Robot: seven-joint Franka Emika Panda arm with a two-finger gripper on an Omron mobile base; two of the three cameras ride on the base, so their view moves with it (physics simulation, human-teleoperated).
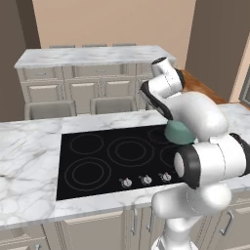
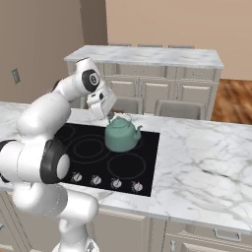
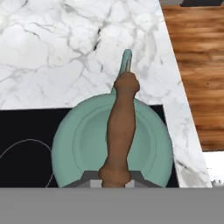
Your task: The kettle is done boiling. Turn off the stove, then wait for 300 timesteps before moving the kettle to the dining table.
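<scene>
Directly beneath gripper (image 2: 110, 117), kettle (image 2: 121, 136) on stove (image 2: 93, 147), handle between fingertips

The kettle (image 3: 78, 144) looks smooth matt teal, its handle (image 3: 120, 131) brown and wood-like. The stove (image 1: 97, 161) is glossy black glass in veined marble.

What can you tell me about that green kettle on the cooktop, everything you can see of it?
The kettle is small, squat and teal-green, with a rounded, smooth-looking body, a short spout pointing toward the bare marble side, and a thin arched handle that looks brown from the hand view. It stands upright on the black stove, at the back near the cooktop's right edge. The gripper hangs just above it, close to the handle; whether the fingers touch the handle cannot be told.
</scene>
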